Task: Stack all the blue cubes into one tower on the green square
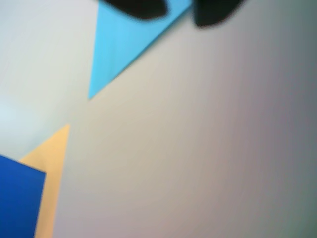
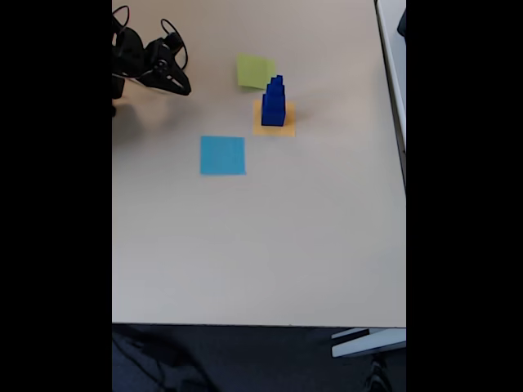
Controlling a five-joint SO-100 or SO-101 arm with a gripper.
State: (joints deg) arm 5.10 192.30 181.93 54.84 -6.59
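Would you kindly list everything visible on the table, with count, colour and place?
blue cubes: four, dark blue, stacked as a tower on the orange square
orange square: one, orange-yellow, under the tower
green square: one, lime, bare, just up-left of the tower in the fixed view
blue square: one, light blue, down-left of the tower
table: one, beige
gripper: one, black, top left of the fixed view, away from the tower; jaws' state unclear
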